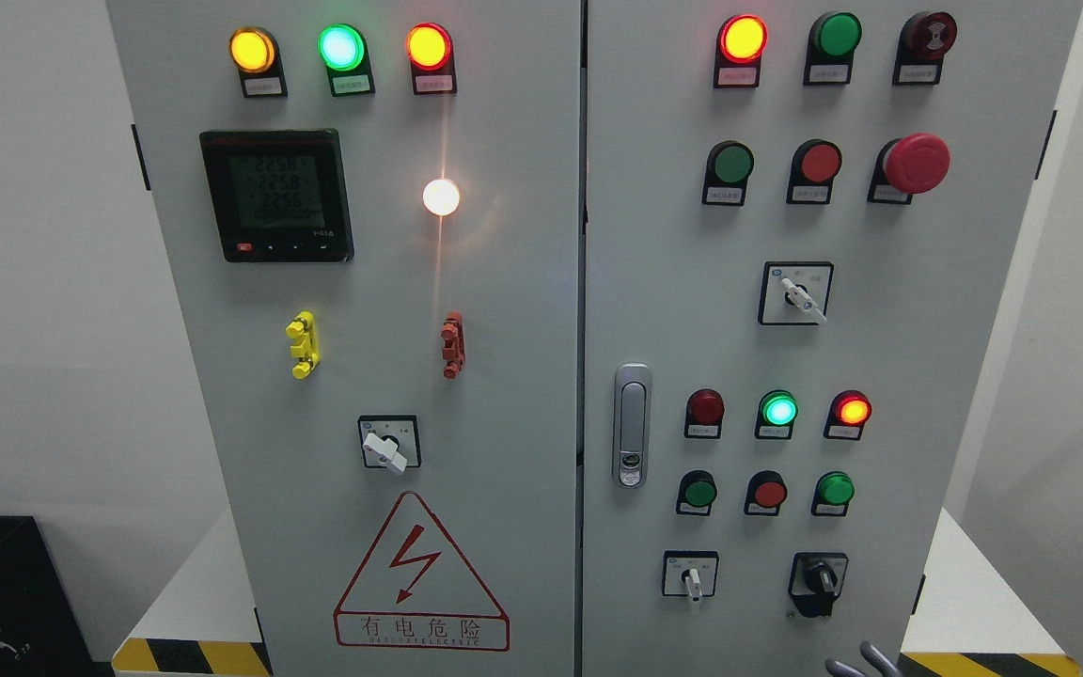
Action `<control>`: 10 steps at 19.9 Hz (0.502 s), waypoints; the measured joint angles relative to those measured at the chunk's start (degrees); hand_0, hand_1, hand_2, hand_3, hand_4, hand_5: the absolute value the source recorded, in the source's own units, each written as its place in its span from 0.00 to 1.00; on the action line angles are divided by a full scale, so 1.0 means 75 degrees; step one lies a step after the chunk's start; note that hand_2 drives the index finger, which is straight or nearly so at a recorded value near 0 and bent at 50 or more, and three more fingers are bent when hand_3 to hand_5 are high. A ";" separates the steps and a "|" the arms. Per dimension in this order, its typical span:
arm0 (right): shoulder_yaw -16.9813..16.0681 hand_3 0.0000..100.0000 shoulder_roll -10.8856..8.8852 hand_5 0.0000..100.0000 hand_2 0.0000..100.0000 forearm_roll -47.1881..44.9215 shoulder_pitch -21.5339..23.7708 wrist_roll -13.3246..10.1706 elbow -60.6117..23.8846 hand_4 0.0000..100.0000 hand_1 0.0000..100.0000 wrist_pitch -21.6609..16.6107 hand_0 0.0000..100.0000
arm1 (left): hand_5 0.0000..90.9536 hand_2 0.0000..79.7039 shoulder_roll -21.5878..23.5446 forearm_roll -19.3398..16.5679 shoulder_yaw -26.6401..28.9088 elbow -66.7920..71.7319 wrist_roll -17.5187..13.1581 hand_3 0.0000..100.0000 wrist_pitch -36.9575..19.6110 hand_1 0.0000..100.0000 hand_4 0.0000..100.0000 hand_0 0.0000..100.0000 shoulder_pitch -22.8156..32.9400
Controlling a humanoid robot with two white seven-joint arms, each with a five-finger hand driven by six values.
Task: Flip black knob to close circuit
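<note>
The black knob [819, 577] is a rotary selector on a pale, black-edged plate, low on the right door of the grey cabinet [880, 376]. Its handle points down. Just below and to its right, the tips of my right hand [866, 660] rise from the bottom edge. Two grey fingertips [880, 655] show there, slightly apart, with nothing between them, and they stay short of the knob. The rest of that hand and its arm are hidden below the picture. My left hand does not show.
A white-handled selector [691, 575] sits left of the black knob, with three push buttons [767, 493] and lit indicator lamps [778, 410] above. A door latch [632, 425] stands at the door's left edge, a red mushroom button [916, 163] at the upper right.
</note>
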 measured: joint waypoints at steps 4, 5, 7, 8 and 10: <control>-0.0040 0.03 0.0003 0.00 0.00 -0.0225 0.0062 0.0005 0.0047 0.00 0.00 -0.0021 0.00 | 0.00 0.00 0.0001 0.0000 0.0000 0.0000 0.0000 0.00 0.0000 0.56 0.00 0.12 0.0000; -0.0051 0.03 0.0003 0.00 0.00 -0.0264 0.0072 0.0005 0.0057 0.00 0.00 -0.0022 0.00 | 0.00 0.00 0.0001 0.0000 0.0000 0.0000 0.0000 0.00 0.0000 0.56 0.00 0.12 0.0000; -0.0068 0.03 0.0004 0.00 0.00 -0.0321 0.0090 0.0005 0.0074 0.00 0.00 -0.0022 0.00 | 0.00 0.00 0.0001 0.0000 0.0000 0.0000 0.0000 0.00 0.0000 0.56 0.00 0.12 0.0000; -0.0078 0.03 0.0005 0.00 0.00 -0.0341 0.0097 0.0005 0.0081 0.00 0.00 -0.0022 0.00 | 0.00 0.00 0.0001 0.0000 0.0000 0.0000 0.0000 0.00 0.0000 0.56 0.00 0.12 0.0000; -0.0091 0.03 0.0005 0.00 0.00 -0.0375 0.0113 0.0005 0.0090 0.00 0.00 -0.0025 0.00 | 0.00 0.00 0.0001 0.0000 0.0000 0.0000 0.0000 0.00 0.0000 0.56 0.00 0.12 0.0000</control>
